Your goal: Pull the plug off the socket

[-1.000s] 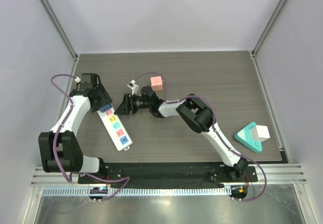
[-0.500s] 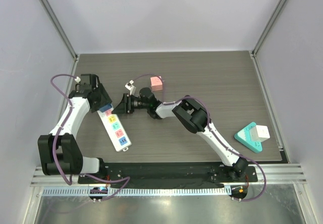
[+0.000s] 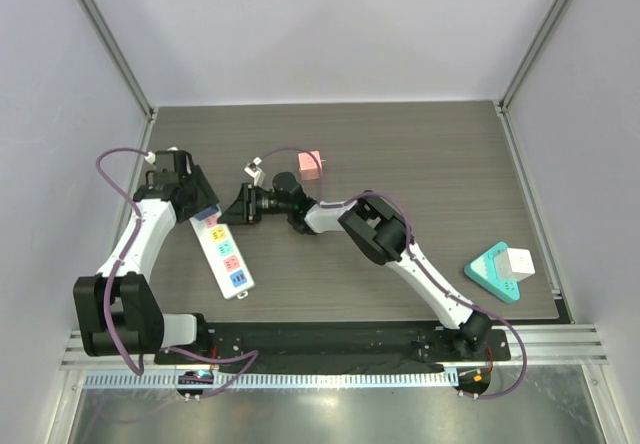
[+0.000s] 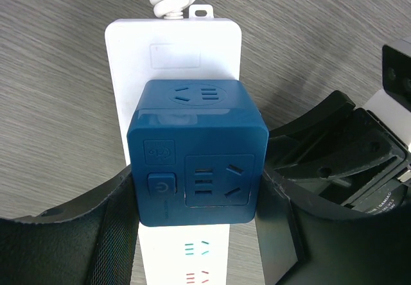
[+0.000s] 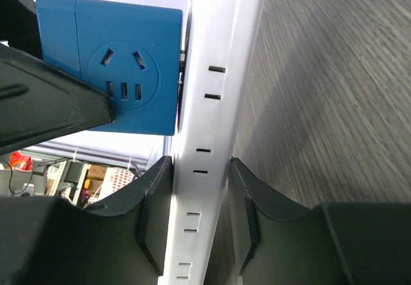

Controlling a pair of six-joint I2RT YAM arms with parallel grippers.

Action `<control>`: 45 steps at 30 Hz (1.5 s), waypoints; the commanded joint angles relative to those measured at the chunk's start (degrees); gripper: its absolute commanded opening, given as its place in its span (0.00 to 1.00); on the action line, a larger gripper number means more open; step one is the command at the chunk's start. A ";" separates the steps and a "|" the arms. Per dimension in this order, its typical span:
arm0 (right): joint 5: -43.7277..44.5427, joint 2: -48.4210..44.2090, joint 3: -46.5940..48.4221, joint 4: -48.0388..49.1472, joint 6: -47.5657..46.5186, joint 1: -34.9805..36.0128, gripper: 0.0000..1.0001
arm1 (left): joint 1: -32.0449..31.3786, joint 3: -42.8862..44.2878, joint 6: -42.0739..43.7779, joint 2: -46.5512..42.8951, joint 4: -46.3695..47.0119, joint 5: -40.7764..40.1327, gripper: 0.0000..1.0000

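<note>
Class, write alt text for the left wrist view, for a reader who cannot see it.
A dark blue cube-shaped plug sits in a white plastic power strip, gripped on both sides by the left claw.

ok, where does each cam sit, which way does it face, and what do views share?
Top external: above and behind the bases, looking down on the table; left arm and right arm both show.
Left wrist: looks down on the blue plug cube on the power strip; its jaws flank the cube.
Right wrist: looks along the strip's side edge; its jaws straddle the strip.
Shared: both wrist views show cube and strip.
</note>
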 commanded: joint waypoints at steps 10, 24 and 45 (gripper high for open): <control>9.28 3.45 4.33 -23.15 -6.01 0.34 0.01 | -0.55 0.54 -0.10 -6.16 6.98 6.23 0.00; 10.61 2.40 6.89 -29.76 -12.34 0.52 0.16 | -0.55 1.33 -0.54 -5.98 4.96 1.23 0.00; 19.03 -34.50 -34.93 -3.67 -24.82 -5.10 0.88 | -4.85 -2.62 -9.84 -1.34 14.53 11.68 0.00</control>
